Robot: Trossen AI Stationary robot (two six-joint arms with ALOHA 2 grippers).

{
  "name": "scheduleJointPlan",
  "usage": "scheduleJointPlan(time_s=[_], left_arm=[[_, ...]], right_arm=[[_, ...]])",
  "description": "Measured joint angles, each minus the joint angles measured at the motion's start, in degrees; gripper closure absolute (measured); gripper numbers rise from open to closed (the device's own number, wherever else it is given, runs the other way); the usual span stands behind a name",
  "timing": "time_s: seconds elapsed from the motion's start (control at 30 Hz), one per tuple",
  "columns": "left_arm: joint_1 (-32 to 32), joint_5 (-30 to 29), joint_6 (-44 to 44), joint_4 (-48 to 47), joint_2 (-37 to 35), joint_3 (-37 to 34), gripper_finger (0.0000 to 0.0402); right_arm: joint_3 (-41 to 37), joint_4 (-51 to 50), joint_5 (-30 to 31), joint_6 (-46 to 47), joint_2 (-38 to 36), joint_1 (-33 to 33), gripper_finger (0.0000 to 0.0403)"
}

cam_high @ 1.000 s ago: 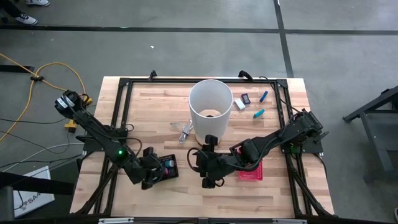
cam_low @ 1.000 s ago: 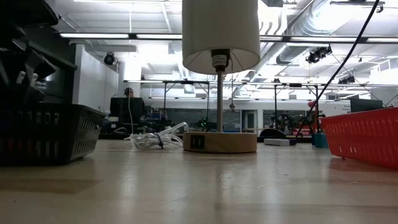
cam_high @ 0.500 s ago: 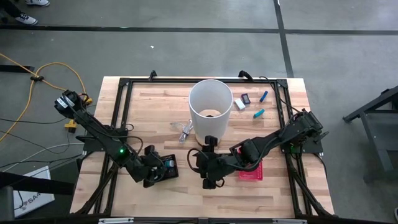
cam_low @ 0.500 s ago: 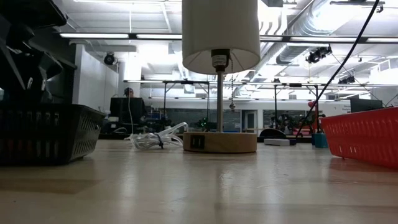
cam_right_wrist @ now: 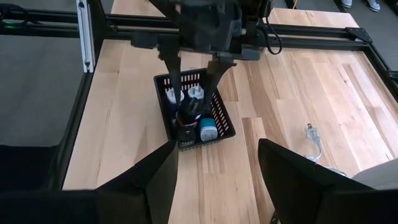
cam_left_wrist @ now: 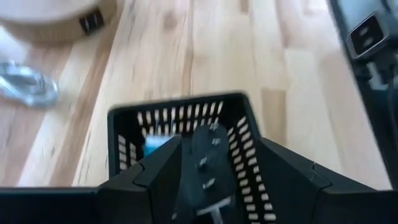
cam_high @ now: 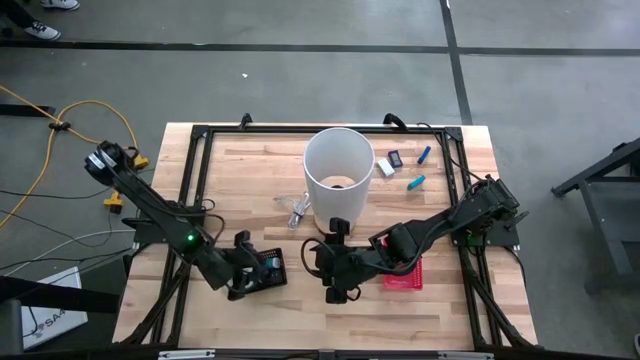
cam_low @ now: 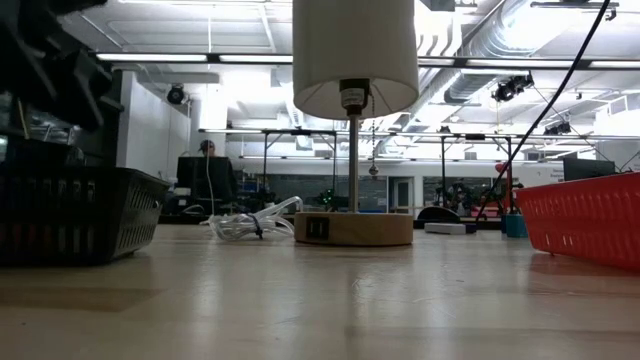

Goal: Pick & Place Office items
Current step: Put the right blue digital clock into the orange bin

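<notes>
You are looking at the release end of a placing step, by my reading: the left gripper point(cam_high: 243, 285) is hanging over the black basket point(cam_high: 270, 270) at the lower left of the high view, fingers spread and nothing showing between them. In the right wrist view those two fingers point(cam_right_wrist: 175, 76) are reaching down into the basket's mouth from the top of the frame, splayed apart, above a dark piece point(cam_right_wrist: 188, 115), two white pieces point(cam_right_wrist: 184, 94) and a teal piece point(cam_right_wrist: 208, 130) lying inside. The left wrist view is blurred; you are seeing the basket wall at frame centre and a teal patch point(cam_left_wrist: 153, 145) and a large dark piece inside, with a wooden base and the cable at upper left. The right gripper point(cam_high: 337, 291) is waiting at lower centre of the high view, just beside the red basket point(cam_high: 405, 273), its fingers standing apart and empty in its own wrist view. Farther up, the tall white cylinder point(cam_high: 338, 172) is standing at centre with a coiled cable point(cam_high: 298, 211) to its left. At upper right the remaining office items are lying loose: a white block point(cam_high: 386, 167), a black piece point(cam_high: 395, 158) and two blue sticks point(cam_high: 424, 154). Your next move, as I judge it, is calling for lifting the left arm straight clear of the basket rim, then a reach to that upper-right cluster, likely easier for the right arm.
</notes>
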Motion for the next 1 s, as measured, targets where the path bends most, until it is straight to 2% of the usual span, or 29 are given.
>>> scheduleJointPlan(time_s=[0.2, 0.43, 0.53, 0.77, 1.0], left_arm=[[0.0, -2.8, 5.1, 1.5, -3.8, 0.0, 0.0203], [0.1, -3.4, 9.0, 1.3, -7.6, 0.0, 0.0203], [0.9, -3.4, 10.7, 1.2, -8.3, 0.0, 0.0203], [5.0, -3.3, 12.6, 1.1, -8.6, 0.0, 0.0202], [9.8, -2.2, 14.8, -0.2, -9.2, 0.0, 0.0202]], right_arm=[[0.0, -0.5, -0.1, 0.0, 0.0, 0.0, 0.0195], [0.0, -2.5, -0.3, 1.5, 0.0, 0.0, 0.0195], [0.0, -3.8, -2.1, 1.5, 0.0, 0.0, 0.0195], [0.0, -8.6, -4.4, 4.3, 0.0, 0.0, 0.0195], [0.0, -15.4, -3.4, 10.1, 0.0, 0.3, 0.0195]])
